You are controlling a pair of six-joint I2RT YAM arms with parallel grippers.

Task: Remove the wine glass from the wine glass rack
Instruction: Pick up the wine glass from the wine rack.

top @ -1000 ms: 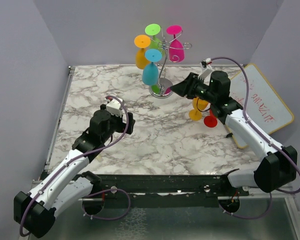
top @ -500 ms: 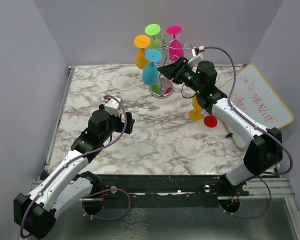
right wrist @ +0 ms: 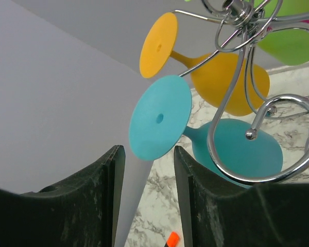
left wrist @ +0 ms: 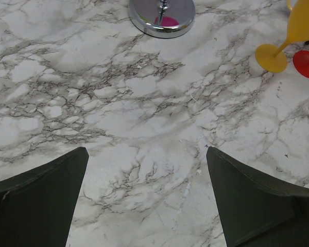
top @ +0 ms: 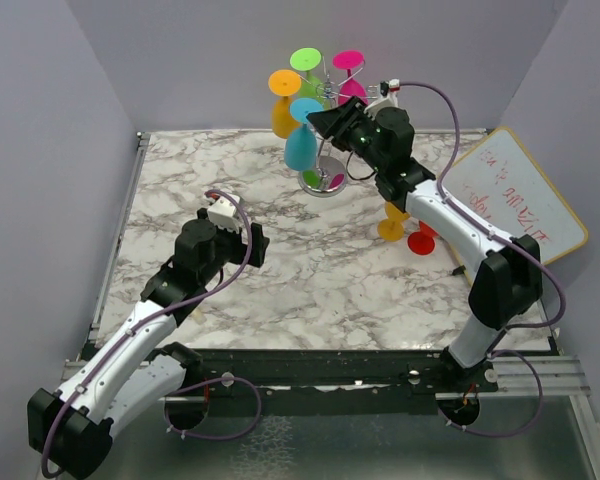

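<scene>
Right gripper [right wrist: 147, 164] hovering beside the wine glass rack [top: 323, 182], jaws gaping | teal wine glass [right wrist: 159, 121] hanging just ahead, foot-first, stem running rackward

Rack: you see the silver wire wine glass rack [top: 323, 181] at the white marble table's [top: 180, 180] far edge.
Right gripper [top: 318, 120]: beside the rack's inverted turquoise wine glass [top: 300, 148].
Left gripper [top: 259, 245]: well apart.

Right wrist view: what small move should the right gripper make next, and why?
Probably ease forward and slightly up until its fingers straddle the rim of the teal wine glass's foot. The right gripper is open, with its fingertips just short of the foot's lower edge. The glass hangs ungripped on the wine glass rack.
</scene>
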